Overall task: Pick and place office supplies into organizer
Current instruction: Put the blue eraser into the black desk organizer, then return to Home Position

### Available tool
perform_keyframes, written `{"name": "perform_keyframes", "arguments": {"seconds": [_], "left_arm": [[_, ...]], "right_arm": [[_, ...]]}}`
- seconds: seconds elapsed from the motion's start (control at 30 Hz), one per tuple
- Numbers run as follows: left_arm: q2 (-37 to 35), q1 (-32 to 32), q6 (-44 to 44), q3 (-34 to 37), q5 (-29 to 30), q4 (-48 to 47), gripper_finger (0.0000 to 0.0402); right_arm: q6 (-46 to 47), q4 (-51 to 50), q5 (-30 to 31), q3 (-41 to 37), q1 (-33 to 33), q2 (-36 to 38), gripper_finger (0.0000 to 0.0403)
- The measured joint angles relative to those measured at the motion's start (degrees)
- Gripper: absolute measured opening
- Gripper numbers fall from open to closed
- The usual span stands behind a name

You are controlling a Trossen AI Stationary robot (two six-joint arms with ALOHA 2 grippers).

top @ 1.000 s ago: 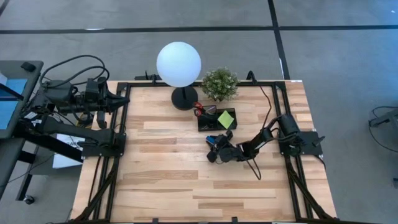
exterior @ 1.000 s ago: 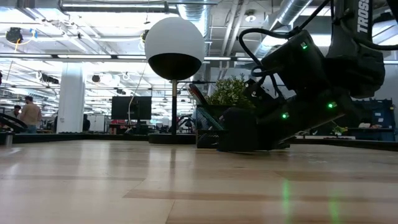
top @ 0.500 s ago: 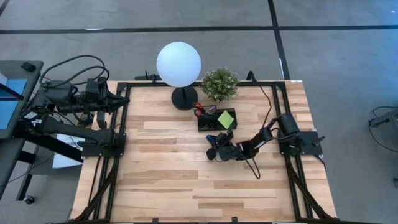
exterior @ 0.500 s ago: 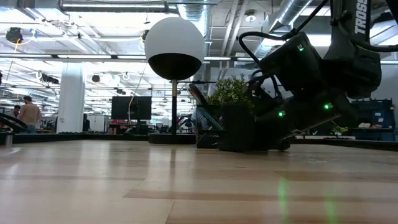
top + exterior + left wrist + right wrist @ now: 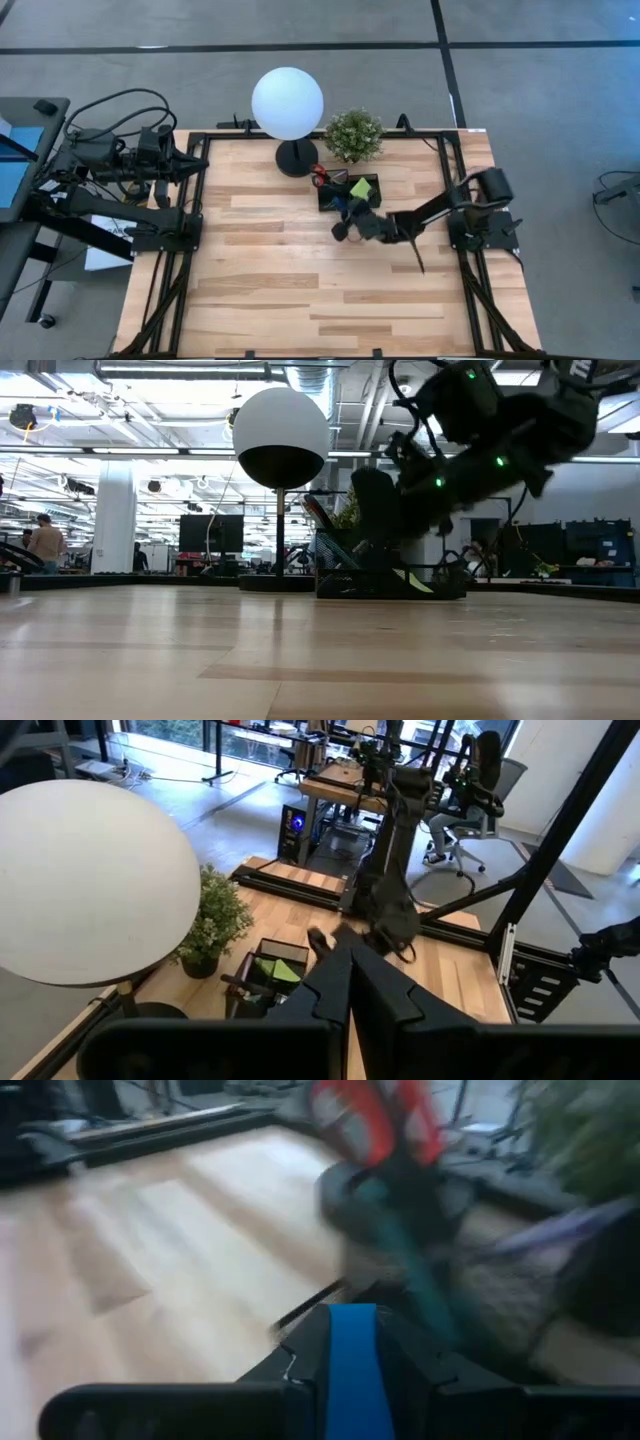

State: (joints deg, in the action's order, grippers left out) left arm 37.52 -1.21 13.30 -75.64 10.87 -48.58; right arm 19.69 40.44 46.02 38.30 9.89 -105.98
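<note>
Just beside the organizer (image 5: pixel 348 192), the right gripper (image 5: pixel 352 1342) grips the blue eraser (image 5: pixel 352 1370).

Lighting is bright and even from overhead; shadows on the bench (image 5: pixel 270 270) are faint. The right wrist view is heavily motion-blurred, red scissors (image 5: pixel 375 1120) smeared. Ceiling lights (image 5: pixel 150 450) glare in the low view.

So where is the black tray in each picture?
High view: the tray sits mid-table, just in front of the plant.
Low view: right of centre, low, under the right arm.
Left wrist view: lower middle, beside the plant.
Right wrist view: too blurred to tell; only the red scissors show clearly.
Shared landmark: the plant.
</note>
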Motion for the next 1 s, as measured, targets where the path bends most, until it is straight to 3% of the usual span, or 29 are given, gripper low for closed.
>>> {"name": "perform_keyframes", "arguments": {"seconds": [0.13, 0.27, 0.5, 0.87, 1.0], "left_arm": [[0.00, 0.00, -0.29, 0.00, 0.00, 0.00, 0.0000], [-0.01, 0.00, -1.09, 0.00, 0.00, 0.00, 0.0000], [0.00, 0.00, -1.53, 0.00, -0.01, -0.06, 0.0000], [-0.01, 0.00, -1.53, 0.00, 1.98, -1.58, 0.0000], [-0.04, 0.00, -1.51, -0.44, 4.59, -1.14, 0.0000]], "right_arm": [[-2.65, -6.80, -0.63, 0.20, -3.53, 5.78, 0.0058], [-0.15, -15.59, -8.52, 0.02, -8.12, 5.78, 0.0059], [-0.69, -13.33, -14.60, 0.28, -11.47, 3.03, 0.0071], [-5.16, -14.98, -16.63, 5.16, -9.78, 3.58, 0.0197], [-9.62, -25.00, -16.79, 11.52, -7.33, 8.91, 0.0228]]}}
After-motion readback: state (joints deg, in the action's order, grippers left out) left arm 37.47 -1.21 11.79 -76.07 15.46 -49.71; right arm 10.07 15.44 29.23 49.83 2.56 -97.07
